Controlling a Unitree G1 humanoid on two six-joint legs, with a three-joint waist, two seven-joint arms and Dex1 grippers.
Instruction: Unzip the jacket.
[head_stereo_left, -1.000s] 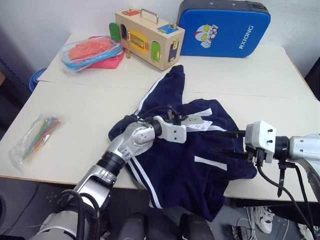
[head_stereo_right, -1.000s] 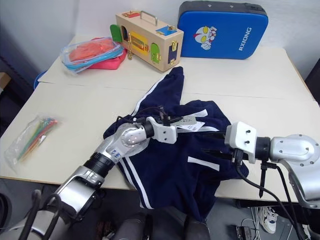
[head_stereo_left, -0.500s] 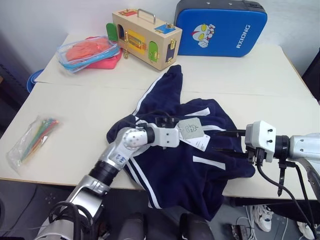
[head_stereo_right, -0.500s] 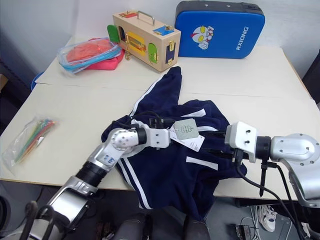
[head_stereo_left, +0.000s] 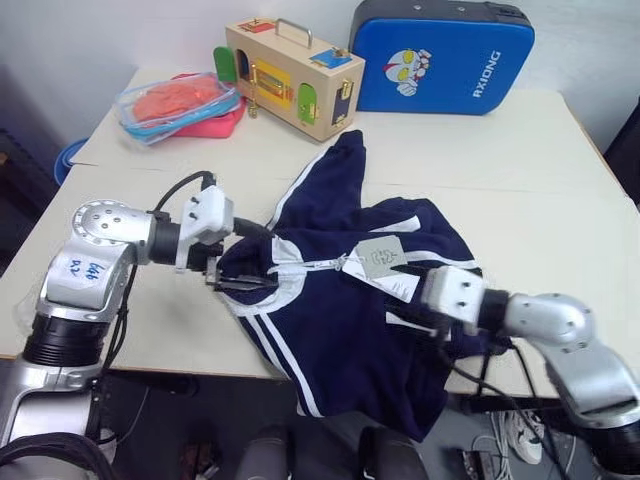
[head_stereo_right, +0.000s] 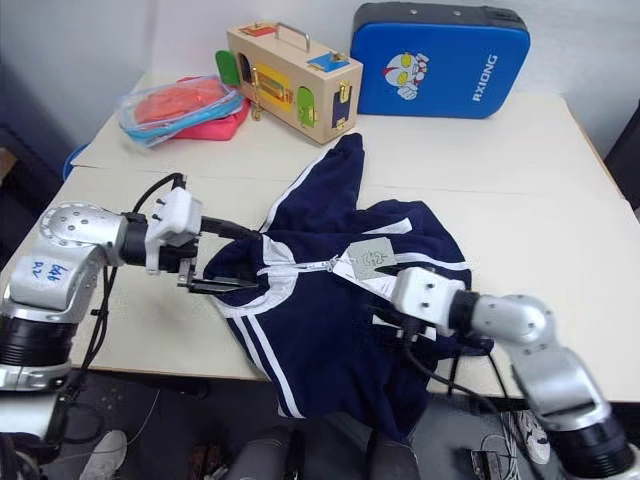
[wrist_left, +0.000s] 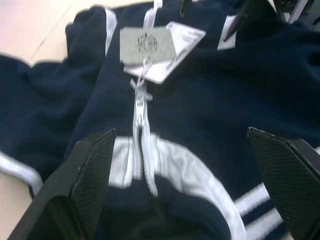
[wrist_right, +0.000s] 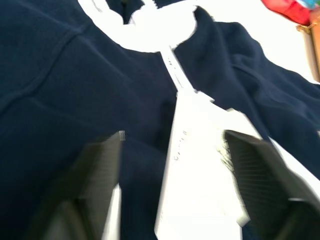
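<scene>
The jacket (head_stereo_left: 370, 300) is spread over the near edge of the table (head_stereo_left: 520, 170), toward its right half, with one sleeve draped over that edge and the other stretched toward the far edge. Its white zipper (wrist_left: 141, 131) is seen running up to the collar, and the hang tags (head_stereo_left: 383, 258) are laid on the chest near the zipper's upper part.

The left gripper (head_stereo_left: 250, 258) is held at the jacket's left side, just over the collar and shoulder. Its fingers (wrist_left: 87, 175) are spread wide, one to either side of the zipper line in the left wrist view, and nothing is pinched between them. Whether the lower finger is touching the cloth cannot be told.

The right gripper (head_stereo_right: 385, 318) is placed low over the jacket's front, just beside the tags, near the table's near edge. Its fingers (wrist_right: 100, 172) are seen parted in the right wrist view, with the white tag (wrist_right: 200, 165) lying in the gap between them; no grip on the tag or the cloth is shown.

A wooden latch box (head_stereo_left: 290, 75), a blue case (head_stereo_left: 445, 55) and a clear plastic bag (head_stereo_left: 180, 100) are set along the far edge.
</scene>
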